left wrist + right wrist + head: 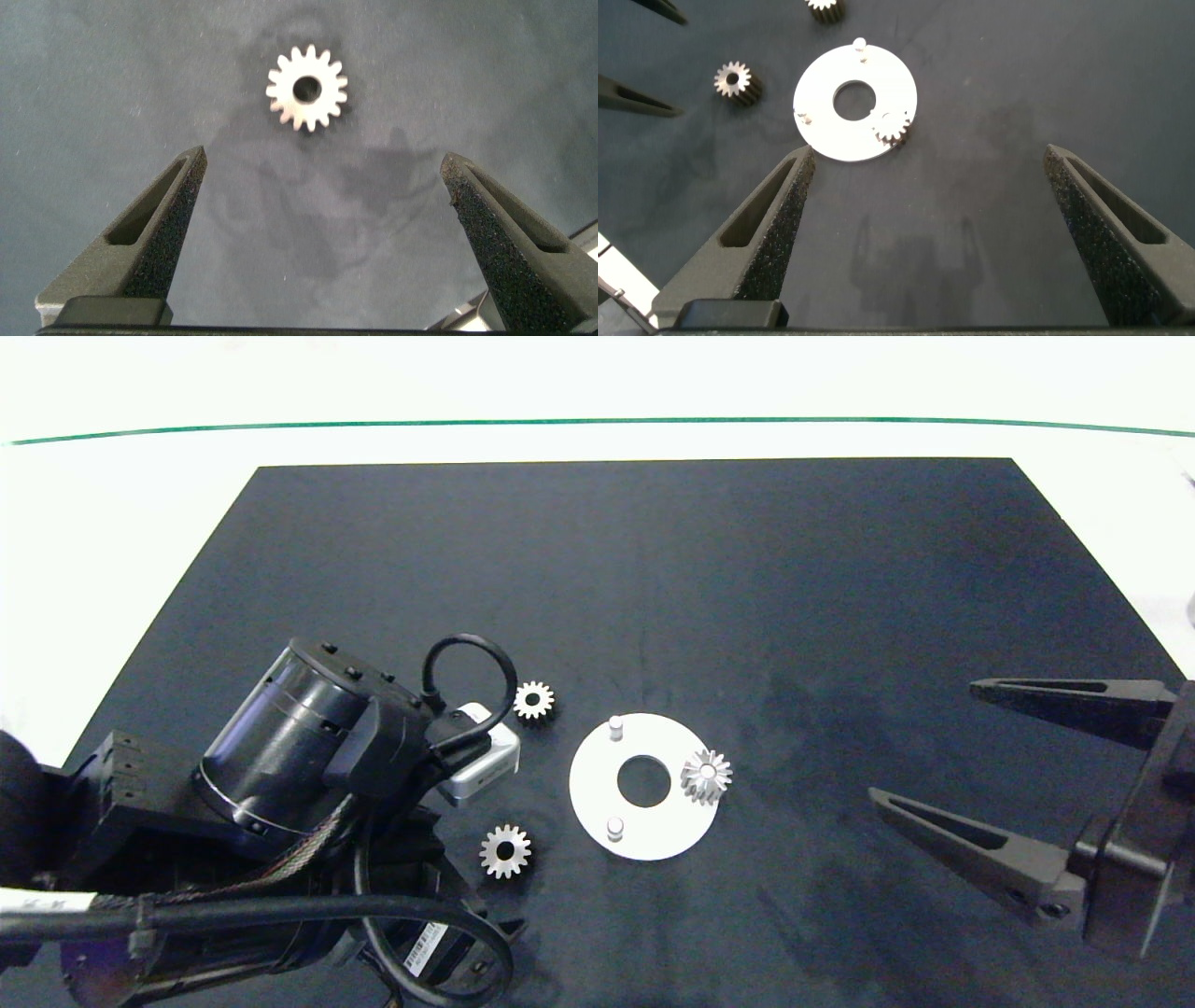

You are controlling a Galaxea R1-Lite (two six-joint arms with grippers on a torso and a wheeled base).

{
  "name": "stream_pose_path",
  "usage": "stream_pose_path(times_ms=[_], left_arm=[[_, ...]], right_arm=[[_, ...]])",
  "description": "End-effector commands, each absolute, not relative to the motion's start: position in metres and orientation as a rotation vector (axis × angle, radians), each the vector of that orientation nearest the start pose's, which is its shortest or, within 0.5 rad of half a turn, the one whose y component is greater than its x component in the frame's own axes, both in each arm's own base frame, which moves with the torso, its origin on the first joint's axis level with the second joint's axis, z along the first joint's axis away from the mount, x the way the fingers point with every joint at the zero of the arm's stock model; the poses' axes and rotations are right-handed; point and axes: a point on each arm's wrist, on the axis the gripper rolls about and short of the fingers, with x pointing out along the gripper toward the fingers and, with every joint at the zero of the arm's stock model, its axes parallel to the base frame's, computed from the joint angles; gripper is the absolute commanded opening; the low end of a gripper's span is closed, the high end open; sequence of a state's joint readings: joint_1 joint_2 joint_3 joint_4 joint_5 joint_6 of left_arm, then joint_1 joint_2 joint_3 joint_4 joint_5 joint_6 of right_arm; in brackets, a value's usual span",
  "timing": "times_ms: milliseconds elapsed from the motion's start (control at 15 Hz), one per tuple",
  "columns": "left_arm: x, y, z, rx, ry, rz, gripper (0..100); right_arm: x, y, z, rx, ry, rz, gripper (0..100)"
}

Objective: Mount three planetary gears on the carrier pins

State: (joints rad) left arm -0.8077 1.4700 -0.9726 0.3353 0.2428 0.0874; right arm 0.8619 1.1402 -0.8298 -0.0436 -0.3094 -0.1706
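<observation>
A black mat covers most of the white table, its far edge running straight across and its sides flaring toward the camera. The mat's surface shows faint smudges and scuffs near its middle. Beyond the mat, a thin green line curves across the table's far side, with bright white on both sides of it.
</observation>
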Motion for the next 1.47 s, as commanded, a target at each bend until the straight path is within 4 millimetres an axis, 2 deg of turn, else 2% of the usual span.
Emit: stream_pose_path(times_ms=[67, 533, 867, 1267, 1467], left_arm=[[0.175, -0.173, 0.202, 0.524, 0.721, -0.563, 100], [0.191, -0.19, 0.182, 0.585, 0.73, -0.574, 100], [0.203, -0.189, 0.178, 0.581, 0.723, -0.55, 100], [0.201, -0.187, 0.177, 0.579, 0.727, -0.548, 100], [0.2, -0.186, 0.177, 0.58, 0.727, -0.543, 95]], right_arm=[[0.108, 0.115, 0.268, -0.308, 0.16, 0.566, 100], [0.104, 0.111, 0.272, -0.3, 0.136, 0.566, 100], [0.103, 0.11, 0.273, -0.299, 0.132, 0.568, 100], [0.102, 0.109, 0.273, -0.301, 0.126, 0.571, 100], [0.101, 0.109, 0.274, -0.299, 0.124, 0.571, 100]])
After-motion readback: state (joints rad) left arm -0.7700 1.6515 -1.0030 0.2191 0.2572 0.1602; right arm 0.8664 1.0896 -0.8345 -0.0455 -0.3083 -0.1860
